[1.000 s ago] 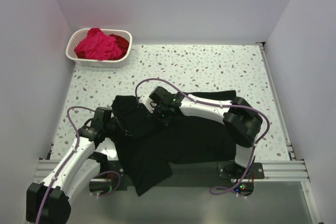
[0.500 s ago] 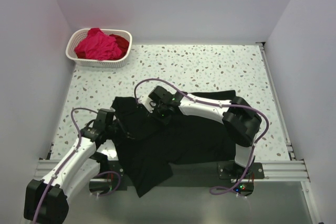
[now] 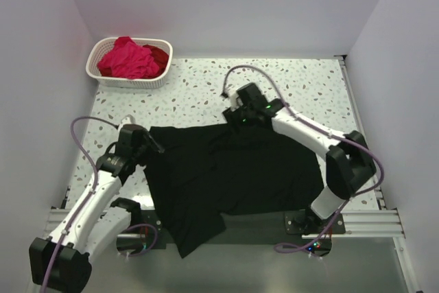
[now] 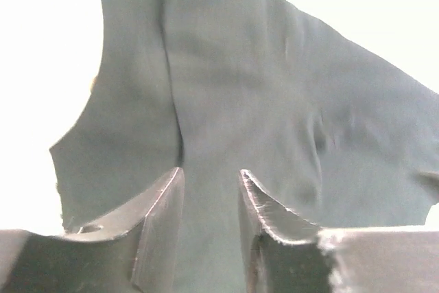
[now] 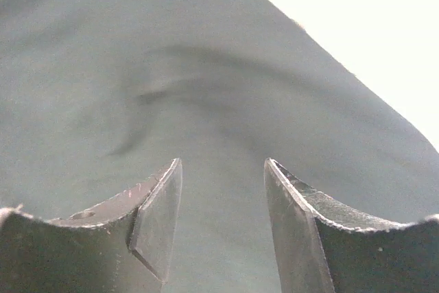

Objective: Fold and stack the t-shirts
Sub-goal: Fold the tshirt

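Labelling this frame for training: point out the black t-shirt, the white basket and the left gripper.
black t-shirt (image 3: 233, 169), top external view, middle of cloth.
white basket (image 3: 130, 81), top external view, near wall.
left gripper (image 4: 209, 171), left wrist view, between fingertips.

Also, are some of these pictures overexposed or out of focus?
Left wrist view: the table behind the black t-shirt is blown out to white, and the cloth looks greyish. Right wrist view: the same glare at upper right. Top external view: evenly lit, sharp.
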Action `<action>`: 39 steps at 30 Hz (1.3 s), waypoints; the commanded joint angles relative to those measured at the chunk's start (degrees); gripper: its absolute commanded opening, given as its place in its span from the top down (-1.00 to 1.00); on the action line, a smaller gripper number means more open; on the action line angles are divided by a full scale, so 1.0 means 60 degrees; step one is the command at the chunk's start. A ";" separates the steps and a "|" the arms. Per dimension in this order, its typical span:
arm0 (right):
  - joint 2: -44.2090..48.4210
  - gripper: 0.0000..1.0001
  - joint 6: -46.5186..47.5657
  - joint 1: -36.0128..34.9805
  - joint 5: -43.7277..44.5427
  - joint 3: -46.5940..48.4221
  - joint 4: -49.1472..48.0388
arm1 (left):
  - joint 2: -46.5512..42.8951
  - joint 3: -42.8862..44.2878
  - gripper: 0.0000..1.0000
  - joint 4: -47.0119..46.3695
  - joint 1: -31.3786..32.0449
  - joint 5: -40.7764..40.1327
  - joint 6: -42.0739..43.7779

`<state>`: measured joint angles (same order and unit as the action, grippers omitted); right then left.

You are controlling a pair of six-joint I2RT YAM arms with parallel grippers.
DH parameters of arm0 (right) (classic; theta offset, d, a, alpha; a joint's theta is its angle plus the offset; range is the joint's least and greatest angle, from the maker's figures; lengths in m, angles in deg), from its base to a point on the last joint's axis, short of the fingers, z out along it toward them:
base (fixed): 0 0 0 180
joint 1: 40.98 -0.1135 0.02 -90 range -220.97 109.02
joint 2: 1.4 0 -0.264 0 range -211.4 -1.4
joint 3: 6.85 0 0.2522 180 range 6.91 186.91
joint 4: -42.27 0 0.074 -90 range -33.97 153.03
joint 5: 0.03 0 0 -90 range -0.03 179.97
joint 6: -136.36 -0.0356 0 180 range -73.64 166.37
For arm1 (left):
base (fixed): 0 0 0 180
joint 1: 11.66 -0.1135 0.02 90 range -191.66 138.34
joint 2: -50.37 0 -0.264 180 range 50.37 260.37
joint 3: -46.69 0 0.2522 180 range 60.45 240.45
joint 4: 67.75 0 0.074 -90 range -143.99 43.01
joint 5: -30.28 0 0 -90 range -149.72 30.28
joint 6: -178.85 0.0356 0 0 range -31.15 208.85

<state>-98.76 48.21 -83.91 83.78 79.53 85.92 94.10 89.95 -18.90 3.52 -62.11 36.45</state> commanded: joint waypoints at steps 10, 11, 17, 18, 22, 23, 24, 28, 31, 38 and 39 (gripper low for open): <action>0.1828 0.02 -0.4057 0.5716 0.1737 -0.1893 -0.1466 | 0.4456 0.1998 -0.10 -0.3516 -0.2398 -0.1039 0.3533; 0.1668 0.03 -0.4101 0.5909 0.1620 -0.1893 -0.1495 | 0.4693 0.2114 -0.08 -0.3606 -0.2398 -0.0689 0.3577; 0.1126 0.12 -0.4306 0.6950 0.1283 -0.1981 -0.1816 | 0.5515 0.2306 0.03 -0.3958 -0.2398 0.0134 0.3490; 0.1052 0.13 -0.4336 0.7082 0.1224 -0.1996 -0.1861 | 0.5501 0.2248 0.03 -0.4002 -0.2398 0.0121 0.3475; 0.0569 0.16 -0.4439 0.7403 0.1048 -0.1967 -0.2081 | 0.5763 0.2291 -0.04 -0.4207 -0.2398 0.0237 0.3475; 0.0466 0.17 -0.4439 0.7449 0.1047 -0.1967 -0.2197 | 0.5880 0.2364 -0.05 -0.4237 -0.2398 0.0339 0.3460; 0.0262 0.17 -0.4453 0.7536 0.1047 -0.1981 -0.2271 | 0.6113 0.2379 -0.05 -0.4252 -0.2398 0.0340 0.3402; -0.0339 0.22 -0.4643 0.7727 0.1047 -0.1952 -0.2579 | 0.6832 0.2598 0.20 -0.4281 -0.2398 0.0019 0.3314; -0.0749 0.27 -0.4746 0.7859 0.1062 -0.1952 -0.2740 | 0.7389 0.2964 0.52 -0.4150 -0.2398 -0.0391 0.3343; -0.1643 0.34 -0.4878 0.8459 0.1370 -0.1674 -0.2726 | 0.8561 0.3973 1.00 -0.4149 -0.2457 -0.1563 0.3372; -0.1717 0.34 -0.4893 0.8576 0.1384 -0.1601 -0.2682 | 0.8896 0.4092 1.00 -0.4135 -0.2486 -0.1593 0.3401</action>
<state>-105.38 19.82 -34.60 89.96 69.06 70.88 144.39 110.65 -41.81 -10.84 -67.60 55.64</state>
